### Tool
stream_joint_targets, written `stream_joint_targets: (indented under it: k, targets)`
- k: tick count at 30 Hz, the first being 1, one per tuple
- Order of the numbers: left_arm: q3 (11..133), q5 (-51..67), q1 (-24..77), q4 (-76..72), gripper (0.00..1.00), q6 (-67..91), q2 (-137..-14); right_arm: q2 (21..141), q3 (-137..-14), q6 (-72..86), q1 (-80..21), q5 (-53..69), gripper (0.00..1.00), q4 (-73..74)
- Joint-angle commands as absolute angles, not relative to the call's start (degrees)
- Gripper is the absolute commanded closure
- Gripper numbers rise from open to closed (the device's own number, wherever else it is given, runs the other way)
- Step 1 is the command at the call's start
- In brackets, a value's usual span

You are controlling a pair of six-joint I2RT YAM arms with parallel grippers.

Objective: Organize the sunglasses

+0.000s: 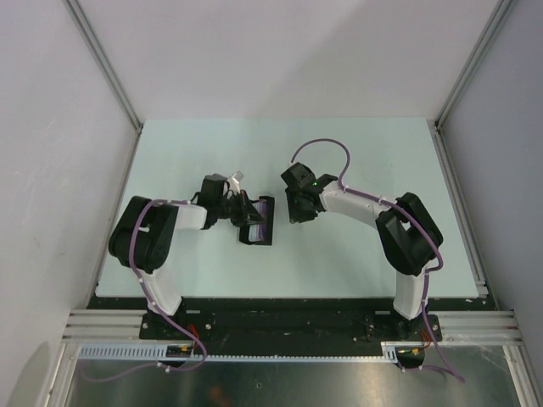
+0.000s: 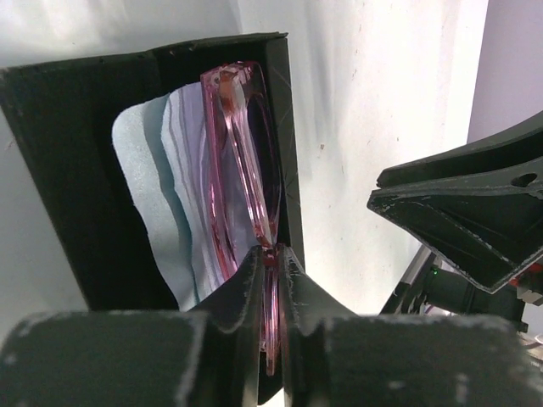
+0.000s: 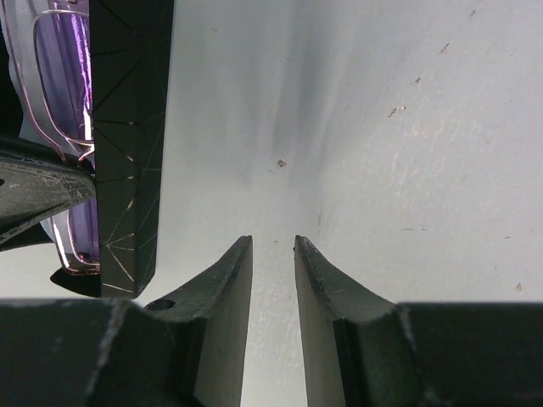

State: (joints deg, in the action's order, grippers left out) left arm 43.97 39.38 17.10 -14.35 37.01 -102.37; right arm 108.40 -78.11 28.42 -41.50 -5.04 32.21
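The sunglasses (image 2: 240, 153), with a thin pink frame and purple lenses, stand on edge in the open black case (image 2: 76, 170), against the pale blue cloth (image 2: 157, 195) that lies in it. My left gripper (image 2: 271, 252) is shut on the middle of the sunglasses frame. In the top view the left gripper (image 1: 244, 209) is over the case (image 1: 265, 222) at the table's middle. My right gripper (image 3: 273, 244) is open and empty, just right of the case (image 3: 127, 144). The sunglasses (image 3: 64, 76) also show in the right wrist view.
The pale table (image 1: 356, 161) carries only the case and the two arms. The right gripper (image 2: 475, 212) hangs close on the right in the left wrist view. Grey walls and metal rails (image 1: 458, 195) bound the table.
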Motion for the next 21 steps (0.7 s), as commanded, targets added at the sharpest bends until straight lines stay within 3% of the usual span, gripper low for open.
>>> stream_joint_targets:
  k: [1, 9, 21]
  targets:
    - [44.74, 39.64, 17.49, -12.83, 0.81, 35.33, -102.92, 106.96, -78.05, 27.95, -41.66, -5.01, 0.68, 31.11]
    - [45.09, 37.53, 17.49, -10.90, 0.63, 34.98, -100.64, 107.14, -78.05, 27.95, -41.75, -4.92, 0.68, 31.03]
    - [46.05, 34.63, 17.49, -8.88, 0.50, 35.94, -98.35, 107.14, -78.05, 27.77, -41.66, -5.01, 0.68, 31.11]
